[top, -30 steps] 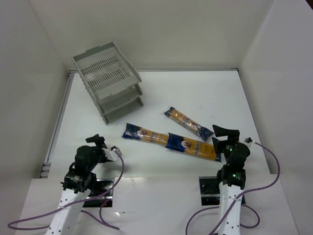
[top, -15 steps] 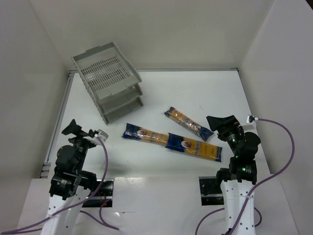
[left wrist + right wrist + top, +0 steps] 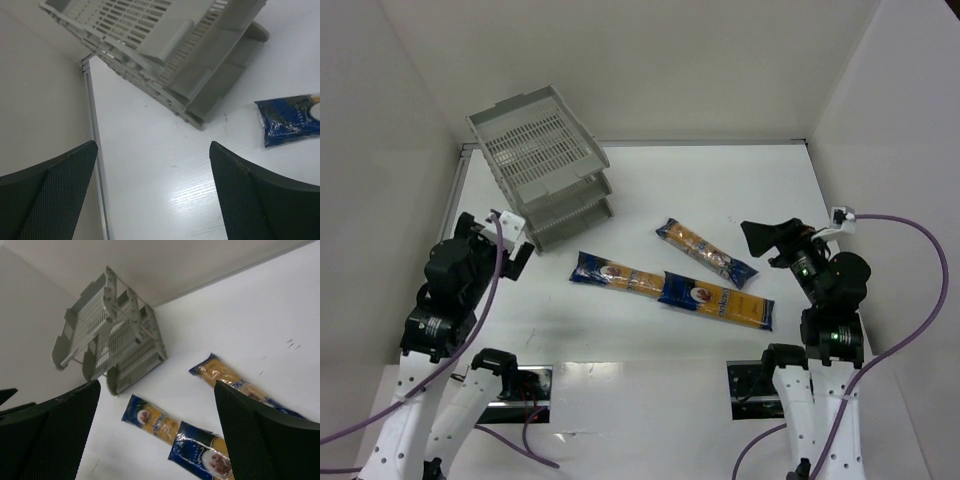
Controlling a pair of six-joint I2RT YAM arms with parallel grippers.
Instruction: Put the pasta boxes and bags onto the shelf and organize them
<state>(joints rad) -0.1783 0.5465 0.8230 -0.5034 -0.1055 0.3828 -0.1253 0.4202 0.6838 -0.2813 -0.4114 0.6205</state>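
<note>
Top external view: three long narrow spaghetti packets with dark blue ends and orange-yellow middles lie on the white surface, none yet on the light grey plastic three-tier slotted tray shelf, which stands at an angle in the far left corner. The left packet and the near packet meet end to end in a slanting line. The far packet lies just behind them and looks separate. All three are well apart from the shelf.

The left end effector hangs near the shelf's front corner with its fingers spread wide and nothing between them. The right end effector is equally wide open and empty, looking down over the packets from the right.

Judged from their look, the packets should be light and fairly stiff lengthwise, since dry spaghetti acts as a rod, but the strands are brittle and would snap under a bending load. The glossy film is likely slippery and may crinkle under the pads. The best hold is probably across the narrow width at the orange-yellow middle, so the packet balances. Taken by a blue end, it would likely droop and twist. The touching pair may shift together when one is lifted.
</note>
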